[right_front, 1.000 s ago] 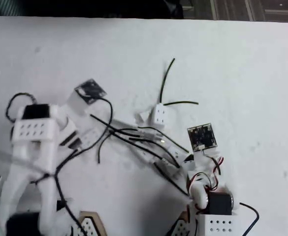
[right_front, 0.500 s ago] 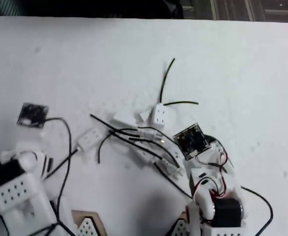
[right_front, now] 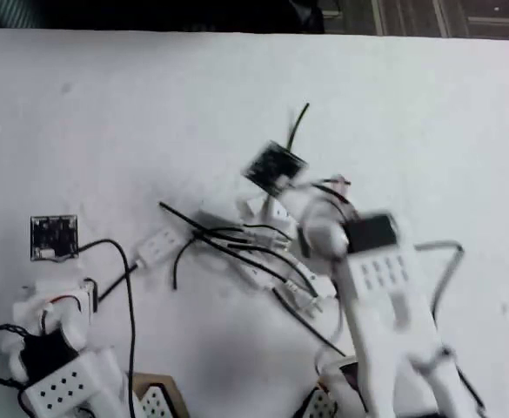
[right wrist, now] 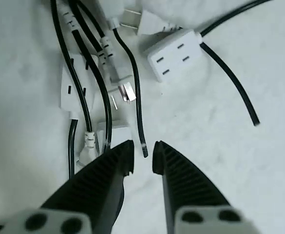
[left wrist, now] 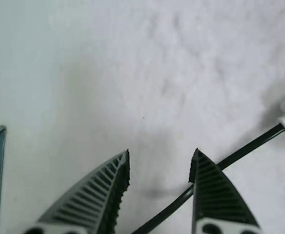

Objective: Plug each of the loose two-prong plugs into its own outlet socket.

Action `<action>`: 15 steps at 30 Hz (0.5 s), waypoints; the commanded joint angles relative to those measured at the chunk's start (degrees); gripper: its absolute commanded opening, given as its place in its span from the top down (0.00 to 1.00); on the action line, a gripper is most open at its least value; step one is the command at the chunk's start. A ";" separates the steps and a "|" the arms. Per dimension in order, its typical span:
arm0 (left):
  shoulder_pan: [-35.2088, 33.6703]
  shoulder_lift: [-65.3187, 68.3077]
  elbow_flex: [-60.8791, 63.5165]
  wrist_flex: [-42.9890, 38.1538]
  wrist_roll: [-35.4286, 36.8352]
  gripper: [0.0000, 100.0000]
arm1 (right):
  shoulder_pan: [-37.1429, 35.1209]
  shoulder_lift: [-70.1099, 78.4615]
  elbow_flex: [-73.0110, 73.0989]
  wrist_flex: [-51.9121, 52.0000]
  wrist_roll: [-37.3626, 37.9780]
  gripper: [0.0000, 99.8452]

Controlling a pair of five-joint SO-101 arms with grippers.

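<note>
While my right fingers [right wrist: 143, 146] hang slightly apart, empty, over the cut end of a thin black cord, my left fingers [left wrist: 161, 153] spread wide, empty too.

Our left arm [right_front: 71, 383] and right arm [right_front: 385, 279] wear white perforated shells, black motors and looped black and red wires. We see ribbed dark fingers [right wrist: 186, 180] on the left end effector [left wrist: 161, 153] and right end effector [right wrist: 143, 145].

It looks like a robotics lab: a white table [right_front: 106, 104] holds 2 small white arms [right_front: 385, 287] with exposed circuit boards [right_front: 54, 237] and loose wires [right_front: 130, 305], among cut cords [right_front: 294, 131], plugs [right wrist: 154, 24] and sockets [right wrist: 174, 53].
</note>
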 commanded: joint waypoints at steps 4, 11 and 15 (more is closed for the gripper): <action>-0.66 -3.74 1.49 0.26 0.35 0.79 | -6.29 17.10 -12.57 0.57 3.60 0.87; -0.66 -3.82 1.67 0.26 0.35 0.79 | -11.30 29.23 -21.10 4.88 10.02 0.88; -0.66 -3.82 1.67 0.26 0.35 0.79 | -11.38 36.53 -28.92 9.36 13.54 0.88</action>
